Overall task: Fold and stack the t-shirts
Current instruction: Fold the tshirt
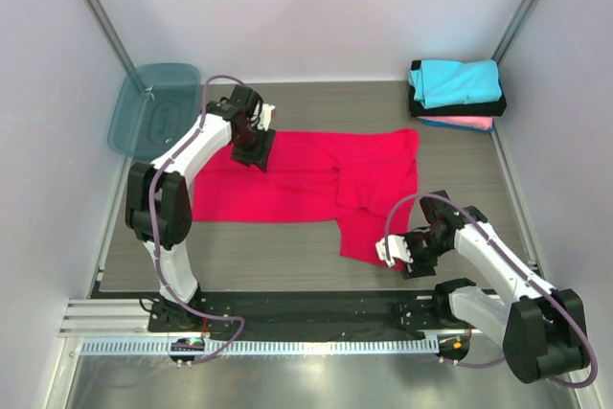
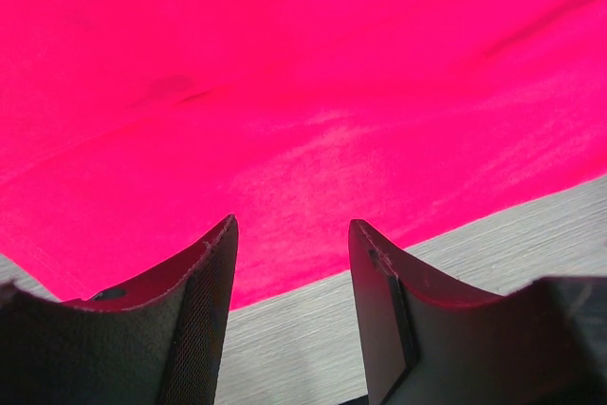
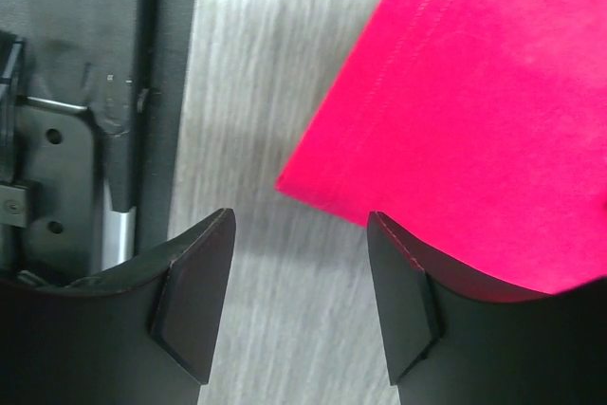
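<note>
I'm watching the red t-shirt (image 1: 297,184) lying spread on the table (image 1: 287,256). My left gripper (image 1: 254,148) is hovering half open and empty over its far left edge, and my right gripper (image 1: 395,252) is hanging open, gripping nothing, beside its near corner.

Red t-shirt (image 1: 306,179) spread centre; stack (image 1: 458,85), perhaps four, far-right.

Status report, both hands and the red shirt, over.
Left hand open at red shirt far-left corner. Right hand open at its near corner, nothing held. Shirt spread on table, not yet on folded stack. Nothing in the way.
</note>
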Robot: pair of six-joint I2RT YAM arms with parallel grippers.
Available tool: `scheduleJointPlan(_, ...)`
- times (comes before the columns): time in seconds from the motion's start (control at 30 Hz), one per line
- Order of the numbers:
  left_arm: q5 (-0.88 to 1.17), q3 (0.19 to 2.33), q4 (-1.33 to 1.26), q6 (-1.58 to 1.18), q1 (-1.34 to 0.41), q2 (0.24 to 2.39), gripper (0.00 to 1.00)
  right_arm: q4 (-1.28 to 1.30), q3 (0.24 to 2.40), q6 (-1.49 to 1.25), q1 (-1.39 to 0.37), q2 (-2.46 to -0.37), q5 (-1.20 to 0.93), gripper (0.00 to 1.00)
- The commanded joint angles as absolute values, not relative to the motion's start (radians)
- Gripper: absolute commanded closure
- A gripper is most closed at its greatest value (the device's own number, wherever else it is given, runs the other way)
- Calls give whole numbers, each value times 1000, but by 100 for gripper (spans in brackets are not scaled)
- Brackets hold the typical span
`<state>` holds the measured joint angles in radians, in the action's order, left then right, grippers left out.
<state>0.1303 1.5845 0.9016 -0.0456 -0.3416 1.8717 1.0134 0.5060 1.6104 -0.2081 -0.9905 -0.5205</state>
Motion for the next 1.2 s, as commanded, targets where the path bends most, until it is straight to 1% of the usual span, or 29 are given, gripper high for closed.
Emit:
scheduleJointPlan(0.0,114,1578,891,-35,-336,1827,48,977,549,1620,-221,-1008,-552,37)
scheduleJointPlan(0.13,110,1580,891,-38,-330,1835,48,969,552,1617,-241,-1032,-549,40)
scheduleJointPlan(0.5,97,1580,888,-37,-319,1841,48,942,554,1580,-314,-1091,-534,44)
scheduleJointPlan(0.57,92,1577,890,-37,-318,1836,48,922,548,1562,-324,-1100,-522,47)
scheduleJointPlan(0.6,89,1572,890,-37,-316,1835,48,910,546,1554,-334,-1110,-515,52)
scheduleJointPlan(0.7,81,1545,893,-35,-311,1815,48,894,538,1539,-351,-1127,-493,60)
scheduleJointPlan(0.73,78,1536,894,-35,-302,1809,48,887,540,1536,-360,-1135,-483,66)
scheduleJointPlan(0.8,80,1516,902,-38,-288,1784,48,887,541,1520,-364,-1141,-453,71)
scheduleJointPlan(0.83,81,1496,907,-40,-264,1775,48,888,541,1514,-364,-1137,-440,79)
scheduleJointPlan(0.87,86,1483,913,-44,-249,1763,48,893,541,1503,-362,-1129,-428,85)
scheduleJointPlan(0.9,92,1471,923,-48,-232,1740,48,905,543,1496,-364,-1120,-407,98)
scheduleJointPlan(1.03,159,1392,962,-55,-83,1665,48,952,571,1447,-364,-1023,-397,99)
scheduleJointPlan(1.07,178,1361,971,-51,-60,1652,48,960,578,1434,-364,-976,-396,99)
scheduleJointPlan(1.17,199,1313,1006,-19,-5,1628,47,977,607,1372,-365,-934,-374,99)
